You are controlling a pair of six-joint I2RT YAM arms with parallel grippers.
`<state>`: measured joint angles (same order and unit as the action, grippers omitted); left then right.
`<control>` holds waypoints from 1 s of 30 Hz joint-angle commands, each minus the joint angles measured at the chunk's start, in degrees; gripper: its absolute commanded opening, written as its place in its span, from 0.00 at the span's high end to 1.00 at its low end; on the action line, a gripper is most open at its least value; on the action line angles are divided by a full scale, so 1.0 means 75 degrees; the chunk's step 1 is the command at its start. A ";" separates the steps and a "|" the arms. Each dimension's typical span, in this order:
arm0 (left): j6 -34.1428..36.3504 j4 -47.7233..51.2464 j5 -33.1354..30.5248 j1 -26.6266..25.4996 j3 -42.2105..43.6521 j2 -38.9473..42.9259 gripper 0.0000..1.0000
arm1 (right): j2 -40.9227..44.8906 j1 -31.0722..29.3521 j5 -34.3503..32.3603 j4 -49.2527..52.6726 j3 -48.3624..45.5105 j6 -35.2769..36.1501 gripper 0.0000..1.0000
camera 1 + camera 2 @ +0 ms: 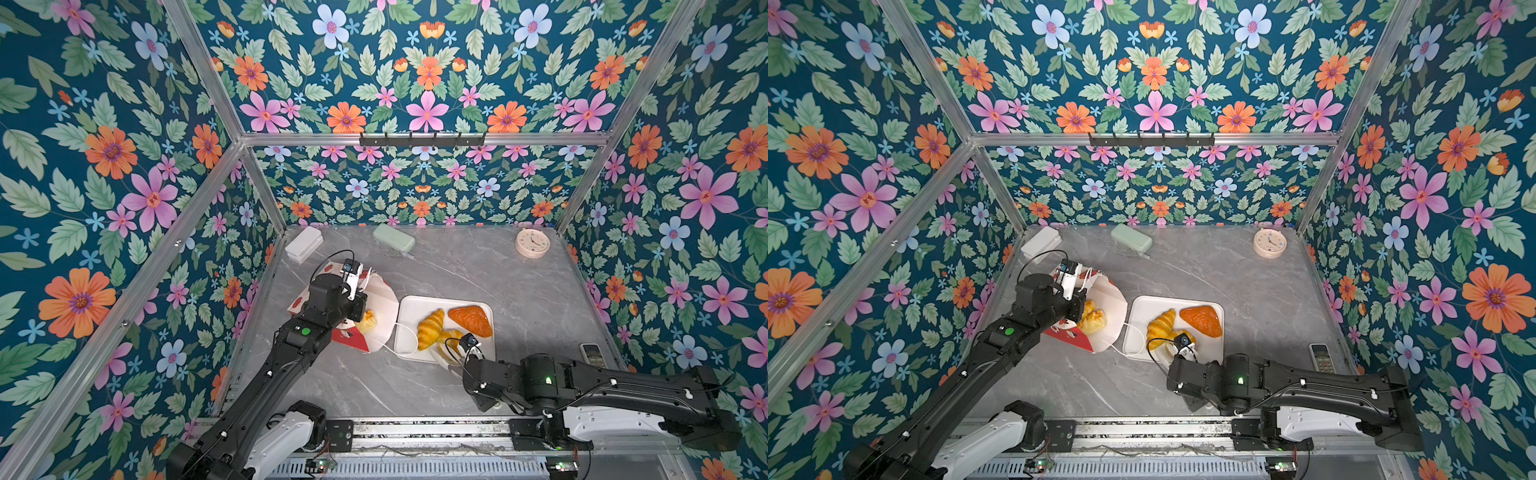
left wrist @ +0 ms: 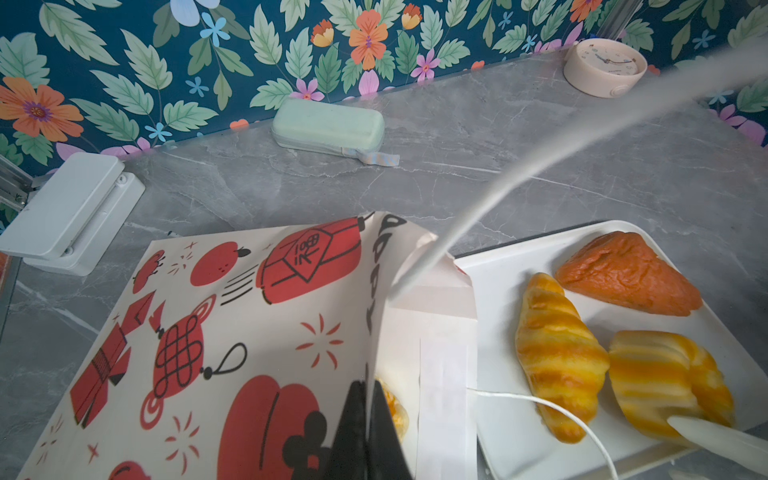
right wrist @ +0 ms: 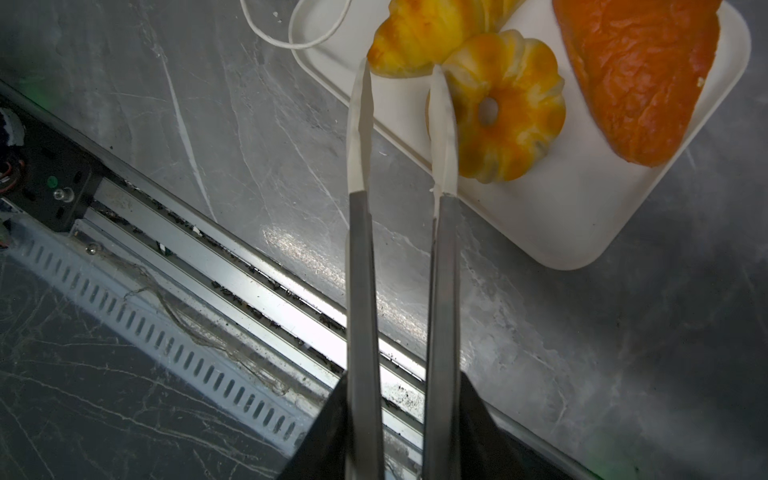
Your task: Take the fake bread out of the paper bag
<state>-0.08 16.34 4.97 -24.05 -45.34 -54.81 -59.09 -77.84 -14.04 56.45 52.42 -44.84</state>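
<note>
The fake bread (image 2: 557, 353) is divided: a croissant (image 1: 431, 328), a ring bun (image 3: 505, 108) and an orange wedge (image 1: 471, 320) lie on the white tray (image 1: 409, 311), and one more piece (image 1: 1093, 318) sits inside the paper bag (image 2: 249, 332) lying sideways on the bench (image 1: 519, 282). The left gripper (image 2: 366, 399) is clenched on the bag's upper wall, apparently to hold the mouth open; the right gripper (image 3: 401, 83) stands released and empty beside the ring bun.

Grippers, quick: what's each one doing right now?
Left gripper: closed, pinching the paper bag wall.
Right gripper: open, holding nothing, beside the ring bun.
</note>
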 commanded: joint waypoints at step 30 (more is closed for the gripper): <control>-0.0063 -0.0208 0.0040 0.0004 0.0045 0.0001 1.00 | 0.0322 0.0092 -0.0674 0.1579 0.0904 0.0076 0.63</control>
<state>-0.05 16.27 4.97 -24.05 -45.01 -54.74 -56.21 -77.38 -18.22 64.05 58.72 -43.03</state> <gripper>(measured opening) 0.051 0.366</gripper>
